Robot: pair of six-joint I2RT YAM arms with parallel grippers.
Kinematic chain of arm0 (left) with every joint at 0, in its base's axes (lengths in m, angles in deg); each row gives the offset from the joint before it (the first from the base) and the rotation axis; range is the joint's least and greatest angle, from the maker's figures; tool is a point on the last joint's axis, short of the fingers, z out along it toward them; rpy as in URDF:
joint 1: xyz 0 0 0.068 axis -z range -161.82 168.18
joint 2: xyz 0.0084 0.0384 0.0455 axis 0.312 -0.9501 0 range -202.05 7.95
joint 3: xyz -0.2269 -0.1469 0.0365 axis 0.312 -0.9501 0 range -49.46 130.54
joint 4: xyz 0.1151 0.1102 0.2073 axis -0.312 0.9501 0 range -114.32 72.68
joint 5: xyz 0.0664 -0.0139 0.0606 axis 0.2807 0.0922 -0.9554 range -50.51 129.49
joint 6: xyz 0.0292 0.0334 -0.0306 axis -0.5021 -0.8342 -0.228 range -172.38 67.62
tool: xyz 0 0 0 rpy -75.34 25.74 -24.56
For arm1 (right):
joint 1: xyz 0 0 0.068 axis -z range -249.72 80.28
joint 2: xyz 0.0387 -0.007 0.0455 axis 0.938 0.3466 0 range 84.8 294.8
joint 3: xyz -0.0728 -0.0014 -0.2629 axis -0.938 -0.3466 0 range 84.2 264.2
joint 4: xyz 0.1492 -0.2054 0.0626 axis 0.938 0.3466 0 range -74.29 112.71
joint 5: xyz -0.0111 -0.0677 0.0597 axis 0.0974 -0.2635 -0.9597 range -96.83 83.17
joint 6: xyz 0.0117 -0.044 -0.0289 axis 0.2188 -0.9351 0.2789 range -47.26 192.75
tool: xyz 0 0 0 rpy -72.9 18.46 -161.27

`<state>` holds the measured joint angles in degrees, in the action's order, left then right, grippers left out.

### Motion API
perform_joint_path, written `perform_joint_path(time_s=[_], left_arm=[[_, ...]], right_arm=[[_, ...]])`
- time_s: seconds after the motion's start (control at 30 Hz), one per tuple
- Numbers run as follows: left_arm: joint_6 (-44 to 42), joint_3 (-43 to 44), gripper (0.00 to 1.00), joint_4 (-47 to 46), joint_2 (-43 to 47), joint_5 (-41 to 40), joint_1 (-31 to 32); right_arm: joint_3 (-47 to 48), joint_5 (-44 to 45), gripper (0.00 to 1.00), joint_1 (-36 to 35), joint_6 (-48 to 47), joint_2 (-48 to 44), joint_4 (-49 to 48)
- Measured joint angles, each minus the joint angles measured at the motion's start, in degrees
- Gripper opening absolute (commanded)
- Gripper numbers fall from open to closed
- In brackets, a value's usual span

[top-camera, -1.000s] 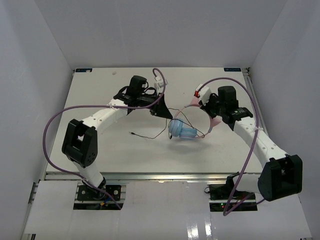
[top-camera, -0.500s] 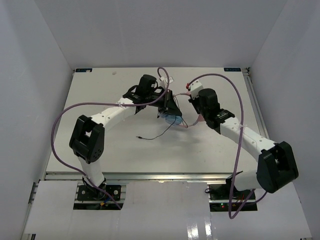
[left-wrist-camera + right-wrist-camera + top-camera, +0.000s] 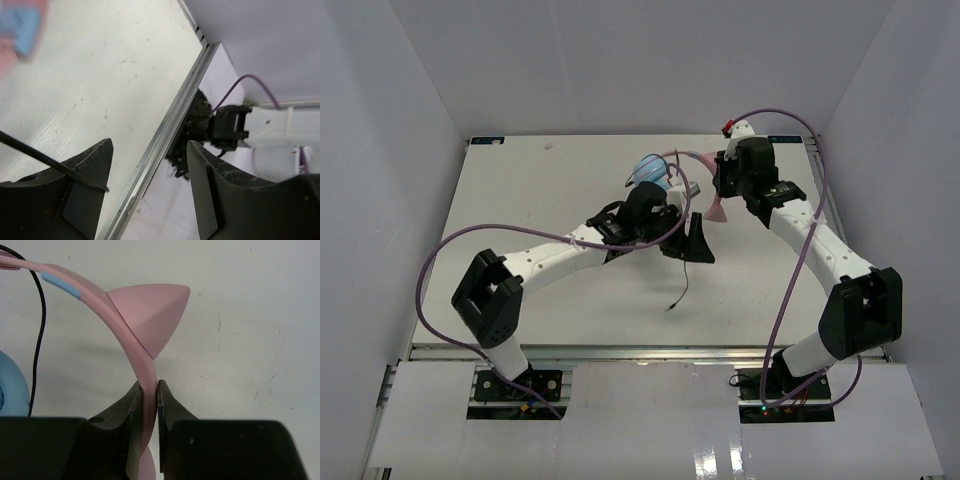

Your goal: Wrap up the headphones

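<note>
Our right hand (image 3: 149,390) is clamped on the pink headband (image 3: 120,335) of the headphones (image 3: 650,172), just below a cat-ear point (image 3: 150,310). The blue earcups (image 3: 646,168) sit beyond our left arm (image 3: 560,245), toward the far middle of the counter (image 3: 540,200). Our left hand (image 3: 150,145) is spread apart. The black cord (image 3: 45,156) lies across one finger (image 3: 85,170) and trails to its plug (image 3: 672,307) nearer the counter's front.

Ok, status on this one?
Right gripper shut on headphones headband. Left gripper open, cord across one finger. No obstruction seen.
</note>
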<state>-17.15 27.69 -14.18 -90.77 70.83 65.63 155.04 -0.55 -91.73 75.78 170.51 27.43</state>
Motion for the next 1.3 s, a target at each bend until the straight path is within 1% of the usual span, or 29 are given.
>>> perform_joint_path(time_s=[0.07, 0.1, 0.13, 0.17, 0.23, 0.3, 0.37, 0.43, 0.47, 0.5, 0.53, 0.6, 0.63, 0.67, 0.7, 0.73, 0.77, 0.83, 0.87, 0.97, 1.1, 1.17, 1.3], left_arm=[[-2.77, -5.02, 0.65, -2.02, 3.38, -2.74, 2.27], [-4.94, -6.88, 0.64, -4.80, 4.54, -4.31, 2.97], [-6.60, -12.11, 0.62, -6.99, 7.57, -5.98, 4.66], [-8.56, -16.45, 0.58, -9.63, 9.95, -7.62, 5.92], [-12.01, -23.60, 0.45, -14.60, 13.66, -10.37, 7.68], [-15.50, -28.70, 0.34, -19.99, 15.41, -13.07, 8.33], [-18.83, -33.30, 0.19, -27.46, 15.70, -16.62, 8.25], [-21.88, -37.33, 0.11, -34.84, 15.54, -19.76, 8.14], [-23.19, -39.13, 0.10, -38.80, 15.23, -21.30, 8.01], [-24.09, -40.29, 0.06, -42.12, 14.63, -22.58, 7.90], [-24.97, -40.80, 0.06, -45.20, 13.65, -23.69, 7.86], [-26.28, -40.89, 0.10, -49.95, 11.60, -25.49, 7.84], [-26.79, -41.03, 0.22, -52.33, 10.72, -26.19, 7.83], [-27.07, -41.45, 0.44, -54.72, 10.19, -26.48, 7.83], [-27.27, -42.03, 0.61, -56.94, 9.89, -26.59, 7.83], [-27.36, -42.97, 0.72, -59.49, 9.71, -26.62, 7.83], [-27.37, -44.28, 0.75, -62.18, 9.67, -26.57, 7.83], [-27.60, -47.33, 0.90, -66.26, 9.74, -26.36, 7.83], [-27.91, -48.85, 0.92, -67.88, 9.74, -26.28, 7.83], [-29.59, -52.85, 0.92, -70.91, 9.76, -26.49, 7.85], [-31.88, -53.60, 0.90, -72.48, 9.59, -25.70, 7.86], [-32.78, -51.90, 0.89, -73.56, 8.29, -23.86, 7.86], [-33.06, -44.75, 0.80, -75.48, 2.15, -18.43, 7.86]], right_arm=[[2.88, -3.13, 0.08, 1.63, 1.52, -0.03, 1.49], [4.04, -4.52, 0.08, 2.21, 2.24, -0.09, 2.01], [4.89, -6.07, 0.08, 2.69, 2.90, -0.12, 2.42], [5.67, -7.57, 0.08, 3.02, 3.54, -0.21, 3.15], [6.81, -10.39, 0.08, 3.46, 4.56, -0.38, 4.78], [7.46, -12.97, 0.08, 3.72, 5.51, -0.55, 6.46], [7.97, -15.72, 0.08, 4.05, 6.42, -0.73, 8.19], [8.14, -18.41, 0.08, 4.22, 7.29, -1.01, 9.48], [8.14, -19.54, 0.08, 4.30, 7.68, -1.27, 10.09], [8.14, -20.53, 0.08, 4.38, 8.03, -1.67, 10.78], [8.14, -21.34, 0.08, 4.44, 8.36, -2.13, 11.47], [8.14, -22.66, 0.08, 4.62, 8.60, -3.24, 12.13], [8.14, -23.21, 0.08, 4.74, 8.64, -3.86, 12.32], [8.14, -23.55, 0.08, 4.86, 8.58, -4.52, 12.34], [8.14, -23.75, 0.08, 4.98, 8.53, -5.11, 12.37], [8.14, -23.89, 0.08, 5.10, 8.44, -5.66, 12.39], [8.14, -23.96, 0.08, 5.23, 8.30, -6.13, 12.42], [8.28, -24.07, 0.08, 5.47, 7.99, -6.69, 12.66], [8.41, -24.14, 0.08, 5.52, 7.88, -6.77, 12.85], [8.51, -24.42, 0.08, 5.59, 7.77, -6.70, 13.74], [8.51, -25.29, 0.08, 5.62, 7.95, -6.53, 14.97], [8.51, -25.99, 0.08, 5.62, 8.13, -6.51, 15.24], [8.51, -27.52, 0.08, 5.60, 8.58, -6.51, 15.24]])
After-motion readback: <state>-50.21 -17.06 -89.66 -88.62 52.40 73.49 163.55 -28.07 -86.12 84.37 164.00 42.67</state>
